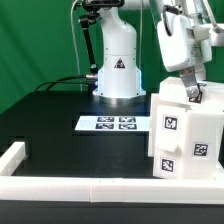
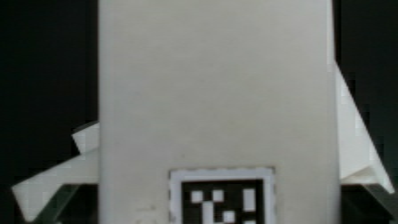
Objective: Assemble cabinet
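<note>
The white cabinet (image 1: 185, 135) stands upright at the exterior view's right, with black-and-white tags on its front faces. My gripper (image 1: 192, 94) comes down from above onto its top edge and seems closed on a long white part lying across its top. In the wrist view that white cabinet panel (image 2: 217, 90) fills the middle of the picture, with a tag (image 2: 222, 200) close to the camera. My dark fingertips show on both sides of the panel at the bottom. Angled white cabinet pieces (image 2: 68, 165) show on both sides of the panel.
The marker board (image 1: 118, 123) lies flat on the black table in front of the robot's white base (image 1: 117, 65). A low white border rail (image 1: 60, 185) runs along the near edge and turns up at the exterior view's left (image 1: 14, 152).
</note>
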